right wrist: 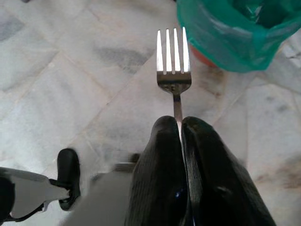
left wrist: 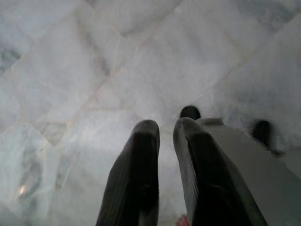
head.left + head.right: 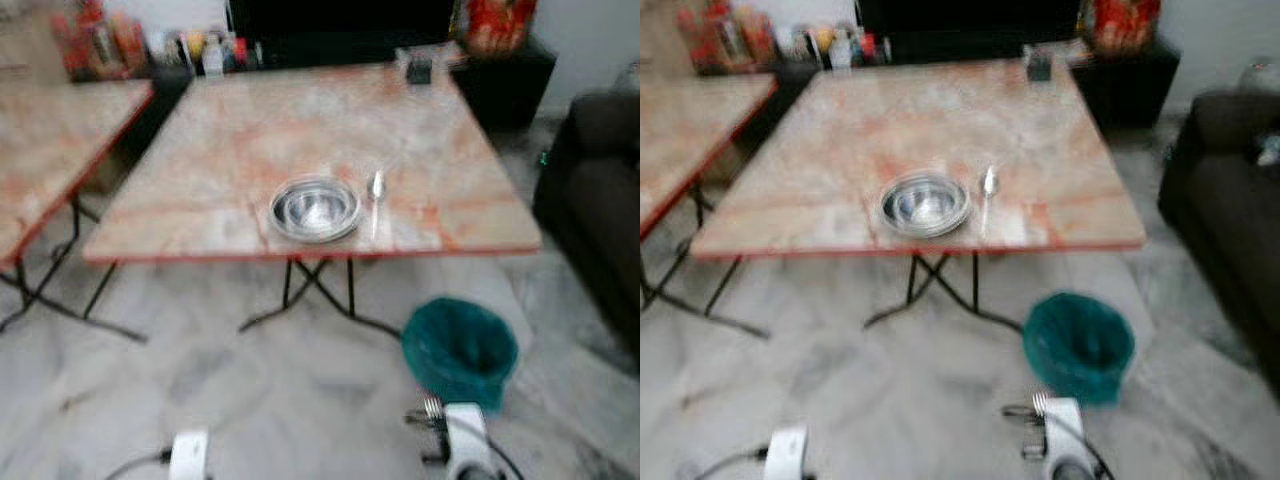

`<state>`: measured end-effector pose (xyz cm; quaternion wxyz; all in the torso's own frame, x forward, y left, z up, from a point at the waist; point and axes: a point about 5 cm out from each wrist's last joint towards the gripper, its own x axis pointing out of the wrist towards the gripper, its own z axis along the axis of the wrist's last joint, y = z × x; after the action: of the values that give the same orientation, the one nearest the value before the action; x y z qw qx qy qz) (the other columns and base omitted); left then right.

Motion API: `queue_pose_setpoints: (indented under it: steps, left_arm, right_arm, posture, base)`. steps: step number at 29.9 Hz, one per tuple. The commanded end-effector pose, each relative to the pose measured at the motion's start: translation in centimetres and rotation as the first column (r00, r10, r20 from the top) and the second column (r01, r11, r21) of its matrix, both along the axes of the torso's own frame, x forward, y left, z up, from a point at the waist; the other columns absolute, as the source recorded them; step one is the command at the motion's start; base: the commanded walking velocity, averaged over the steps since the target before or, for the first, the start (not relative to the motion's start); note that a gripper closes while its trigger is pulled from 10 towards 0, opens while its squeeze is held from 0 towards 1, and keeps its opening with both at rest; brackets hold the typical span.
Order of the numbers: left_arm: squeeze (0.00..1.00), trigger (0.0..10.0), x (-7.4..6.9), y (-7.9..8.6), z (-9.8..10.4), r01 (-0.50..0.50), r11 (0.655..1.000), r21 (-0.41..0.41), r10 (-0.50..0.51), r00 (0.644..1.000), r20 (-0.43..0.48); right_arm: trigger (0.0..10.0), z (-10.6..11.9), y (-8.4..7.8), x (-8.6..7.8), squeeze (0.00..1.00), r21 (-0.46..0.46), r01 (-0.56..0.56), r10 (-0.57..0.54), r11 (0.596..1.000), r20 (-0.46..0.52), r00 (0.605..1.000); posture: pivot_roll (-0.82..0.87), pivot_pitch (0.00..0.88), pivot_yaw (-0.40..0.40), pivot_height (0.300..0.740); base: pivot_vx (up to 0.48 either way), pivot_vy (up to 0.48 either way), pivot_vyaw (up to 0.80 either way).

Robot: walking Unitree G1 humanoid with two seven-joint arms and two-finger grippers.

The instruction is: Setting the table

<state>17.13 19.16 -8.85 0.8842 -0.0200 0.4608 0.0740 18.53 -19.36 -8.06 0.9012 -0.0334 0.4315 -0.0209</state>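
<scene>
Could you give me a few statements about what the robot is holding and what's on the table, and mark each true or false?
1. The right gripper holds a fork. True.
2. A metal bowl sits on the table with a spoon beside it. True.
3. The left gripper carries a knife. False: it holds nothing.
4. The green-lined bin stands on the table. False: it is on the floor.
</scene>
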Motion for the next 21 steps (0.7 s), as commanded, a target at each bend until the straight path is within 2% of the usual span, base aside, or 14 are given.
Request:
queue_pose_setpoints:
  steps: [1, 7, 9, 13, 14, 16, 20, 21]
  left_arm:
    - [0.00, 10.0, -0.2, 0.2, 0.0, -0.019, 1.000, -0.004, 0.019, 1.000, -0.002]
    - [0.00, 10.0, 0.0, 0.3, 0.0, -0.021, 1.000, -0.009, 0.021, 1.000, 0.006]
    - [0.00, 10.0, 0.1, 0.4, 0.1, -0.025, 1.000, -0.010, 0.025, 1.000, 0.013]
    - [0.00, 10.0, 0.0, 0.6, 0.1, -0.023, 1.000, -0.005, 0.023, 1.000, 0.011]
    - [0.00, 10.0, -0.1, 0.7, 0.1, -0.015, 1.000, -0.002, 0.015, 1.000, 0.009]
    - [0.00, 10.0, -0.1, 0.7, 0.1, -0.012, 1.000, 0.000, 0.012, 1.000, 0.009]
    - [0.00, 10.0, -0.1, 0.7, 0.1, -0.012, 1.000, 0.000, 0.012, 1.000, 0.010]
    - [0.00, 10.0, -0.1, 0.7, 0.1, -0.008, 1.000, -0.001, 0.008, 1.000, 0.010]
  right_arm:
    - [10.0, 0.1, 0.0, 0.2, 0.00, 0.005, 0.011, -0.011, 1.000, 0.015, 1.000]
    - [10.0, 1.1, -0.3, 1.4, 0.00, 0.010, 0.031, -0.032, 0.999, 0.124, 0.992]
    - [10.0, 2.1, -0.6, 2.6, 0.00, -0.013, 0.034, -0.030, 0.999, 0.229, 0.973]
    - [10.0, 3.3, -0.8, 3.6, 0.00, -0.021, 0.023, -0.015, 1.000, 0.336, 0.942]
    - [10.0, 4.1, -0.7, 4.1, 0.00, -0.033, 0.004, 0.010, 0.999, 0.410, 0.912]
    - [10.0, 4.8, -0.4, 4.3, 0.00, -0.058, -0.033, 0.057, 0.998, 0.478, 0.876]
    - [10.0, 5.0, -0.4, 4.3, 0.00, -0.063, -0.042, 0.068, 0.997, 0.495, 0.866]
    - [10.0, 5.2, -0.2, 4.3, 0.00, -0.065, -0.056, 0.082, 0.996, 0.515, 0.853]
  posture:
    - [-0.05, 0.049, 0.062, 0.740]
    - [-0.04, 0.045, 0.062, 0.740]
    - [-0.04, 0.046, 0.066, 0.740]
    - [-0.05, 0.050, 0.074, 0.740]
    - [-0.06, 0.053, 0.078, 0.740]
    - [-0.06, 0.058, 0.081, 0.740]
    - [-0.06, 0.058, 0.081, 0.740]
    - [-0.07, 0.061, 0.082, 0.740]
  base:
    - [0.000, 0.000, 0.00]
    - [0.000, 0.000, 0.00]
    - [0.000, 0.000, 0.00]
    - [0.000, 0.000, 0.00]
    - [0.000, 0.000, 0.00]
    - [0.000, 0.000, 0.00]
    - [0.000, 0.000, 0.00]
    - [0.000, 0.000, 0.00]
